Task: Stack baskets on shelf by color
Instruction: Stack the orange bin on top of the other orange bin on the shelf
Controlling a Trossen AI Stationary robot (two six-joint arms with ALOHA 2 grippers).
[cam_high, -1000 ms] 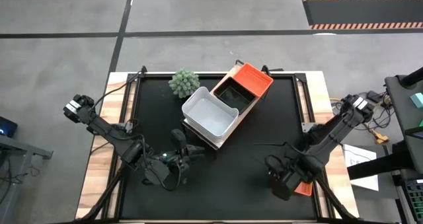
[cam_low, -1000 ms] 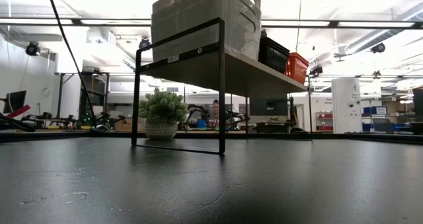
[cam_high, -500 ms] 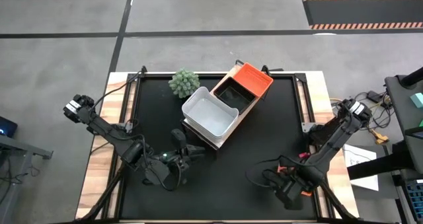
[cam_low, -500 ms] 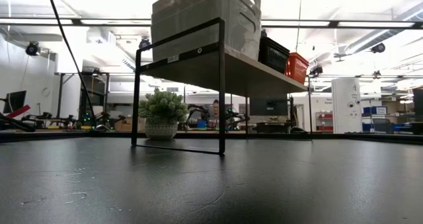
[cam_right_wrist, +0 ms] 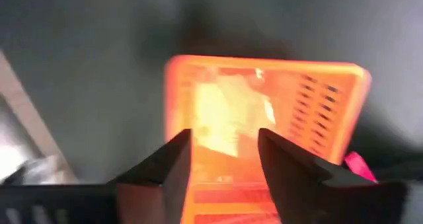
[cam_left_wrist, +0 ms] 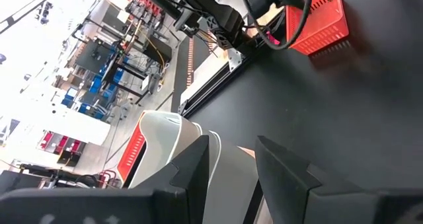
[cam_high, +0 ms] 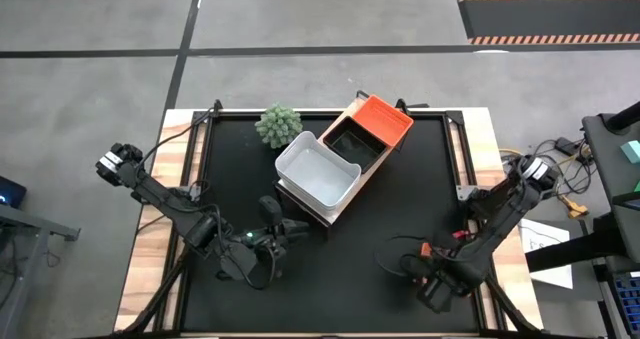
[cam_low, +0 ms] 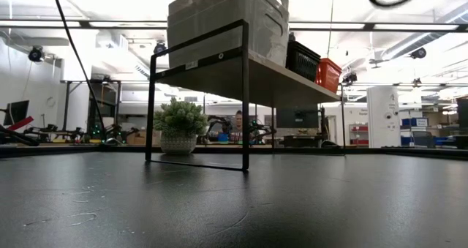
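We've got white (cam_high: 318,171), black (cam_high: 352,146) and orange baskets (cam_high: 381,117) up on the shelf (cam_high: 306,210) already, and one last orange basket (cam_right_wrist: 264,125) sits under our right gripper (cam_right_wrist: 221,159), fingers spread and holding nothing, while the left gripper (cam_left_wrist: 231,164), part open and empty, waits near the front.

Orange basket (cam_right_wrist: 264,118) ahead of my right jaws: blurred; its near edge is covered by my fingers (cam_right_wrist: 173,168), and contact cannot be told.
Same basket, high view: hidden under my right gripper (cam_high: 432,284).
Same basket, left wrist view (cam_left_wrist: 324,26): cut off by the picture's edge, partly behind a cable.
Shelf (cam_low: 278,76) contents, low view: black and orange baskets plainly visible to the right of the white basket (cam_low: 219,17); counts unreadable.
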